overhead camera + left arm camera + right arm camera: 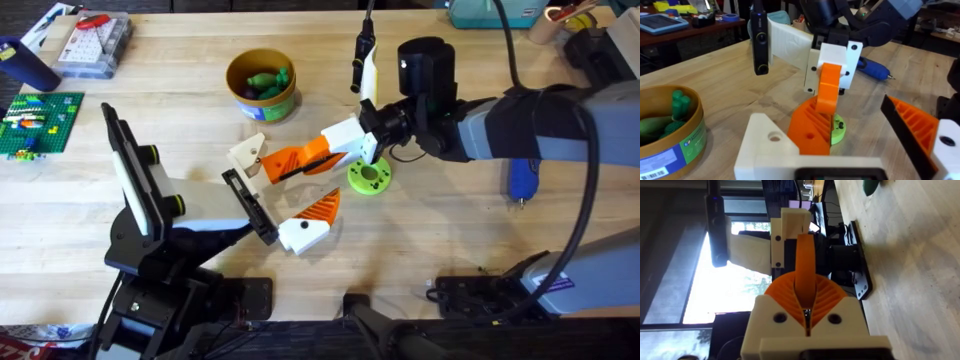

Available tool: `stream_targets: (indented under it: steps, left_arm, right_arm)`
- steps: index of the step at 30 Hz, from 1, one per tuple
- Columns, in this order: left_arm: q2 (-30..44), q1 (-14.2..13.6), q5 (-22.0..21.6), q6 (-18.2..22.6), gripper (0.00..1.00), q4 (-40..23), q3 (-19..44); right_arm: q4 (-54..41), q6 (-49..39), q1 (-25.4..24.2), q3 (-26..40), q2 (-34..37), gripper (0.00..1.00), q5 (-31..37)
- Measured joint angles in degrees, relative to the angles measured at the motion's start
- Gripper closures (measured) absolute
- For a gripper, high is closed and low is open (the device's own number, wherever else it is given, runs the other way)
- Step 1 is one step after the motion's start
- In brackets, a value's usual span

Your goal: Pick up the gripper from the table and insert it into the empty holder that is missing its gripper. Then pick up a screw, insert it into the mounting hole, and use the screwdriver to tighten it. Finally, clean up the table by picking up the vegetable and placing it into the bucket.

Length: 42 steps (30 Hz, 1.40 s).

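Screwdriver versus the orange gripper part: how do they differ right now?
The gripper is orange on a white block; the screwdriver is blue-handled. The gripper is clamped in the right gripper; the screwdriver lies loose on the table.

Overhead: above the arm bases, facing down and forward across the table (200, 150).
Left wrist: low and near, facing along the tabletop toward the green disc (838, 127).
Right wrist: very near, rolled sideways.
Shared: orange wedge (318, 152), mid-frame throughout.
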Motion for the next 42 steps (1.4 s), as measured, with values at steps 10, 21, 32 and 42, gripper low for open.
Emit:
stream_targets:
  steps: [10, 21, 32, 42]
  left_arm:
    - [0.0, 0.0, -0.7, 0.0, 0.015, 0.0, 0.0]
    - [0.0, 0.0, -1.3, 0.1, 0.015, 0.0, 0.0]
    - [0.0, 0.0, -1.7, 0.2, 0.014, 0.0, 0.0]
    - [0.0, 0.1, -2.1, -0.4, 0.014, 0.0, 0.0]
  right_arm:
    - [5.0, 4.3, -0.2, 0.0, 0.5, 0.986, -0.6]
    - [10.0, 11.8, 0.0, 0.7, 0.5, 0.986, -1.0]
    - [6.9, 13.6, 0.9, 2.5, 0.6, 0.986, -0.1]
    - [6.8, 13.6, 1.9, 6.5, 5.2, 0.986, -0.9]
